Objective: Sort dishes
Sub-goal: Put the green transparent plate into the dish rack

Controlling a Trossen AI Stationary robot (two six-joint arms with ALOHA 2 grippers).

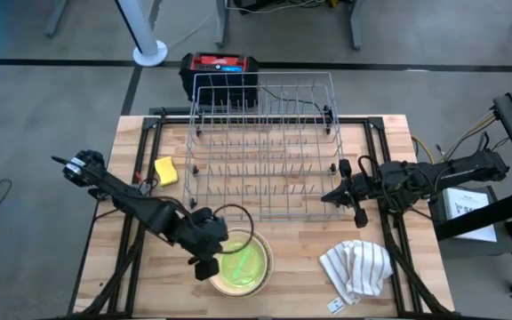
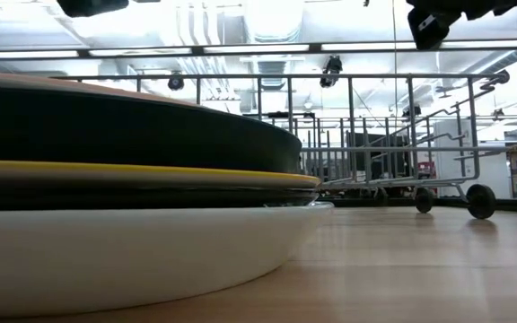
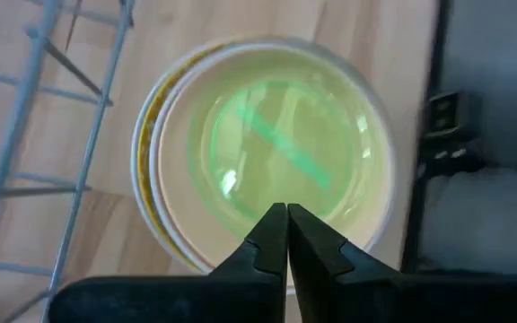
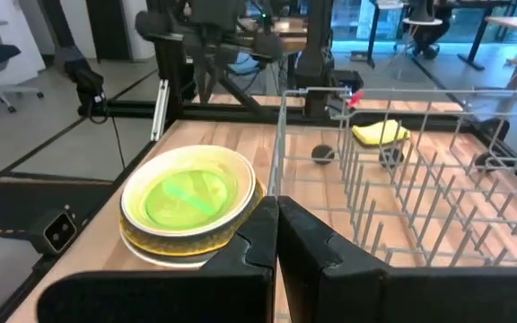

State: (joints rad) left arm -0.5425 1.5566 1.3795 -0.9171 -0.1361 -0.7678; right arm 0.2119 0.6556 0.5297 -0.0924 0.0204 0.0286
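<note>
- Hovering over the left rim of the dish stack [image 1: 240, 264], the left gripper [image 1: 204, 264] has its fingers [image 3: 272, 242] pressed together with nothing between them.
- Seen from the left wrist, the fingertips sit over the edge of the green bowl [image 3: 276, 152], the top dish of the stack; contact with it cannot be told.
- The stack stands on the table [image 1: 300, 284] in front of the rack [image 1: 265, 147], green bowl uppermost, yellowish and white rims beneath.
- The right gripper [image 1: 349, 194] waits at the rack's right end, fingers [image 4: 263, 238] closed on nothing, well apart from the stack.
- A sponge [image 1: 166, 171] lies left of the rack; a cloth [image 1: 356, 269] lies right of the stack.
</note>
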